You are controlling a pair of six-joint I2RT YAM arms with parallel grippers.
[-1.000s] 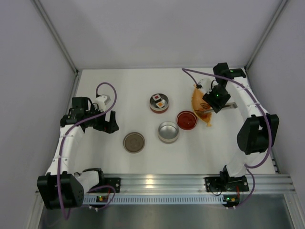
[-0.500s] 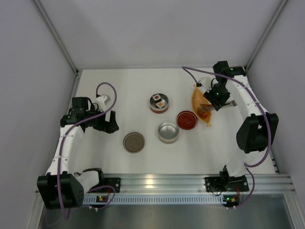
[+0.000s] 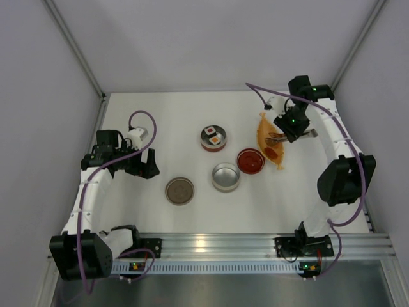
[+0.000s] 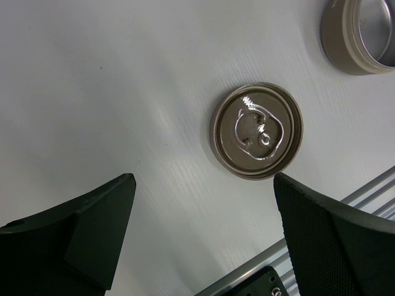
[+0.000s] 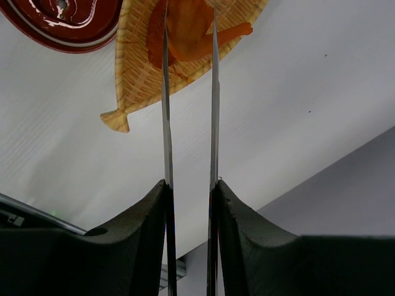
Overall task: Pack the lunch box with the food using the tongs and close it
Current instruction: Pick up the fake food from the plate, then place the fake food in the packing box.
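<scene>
Both tongs (image 5: 166, 123) blades, seemingly over orange food (image 5: 185, 31)

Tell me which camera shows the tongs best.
Right wrist: the tongs fill the frame, both blades running from the right end effector to an orange piece on the tray. Top external shows only a small sliver; left wrist shows none.

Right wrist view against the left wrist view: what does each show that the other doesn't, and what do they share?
Only the right wrist view: the right gripper shut on the tongs, whose blades run out over the orange boat-shaped tray holding orange food pieces, with part of a red round dish beside it.
Only the left wrist view: the left gripper open and empty above a round lid, plus the edge of a silver tin.
Both: the white table.
</scene>
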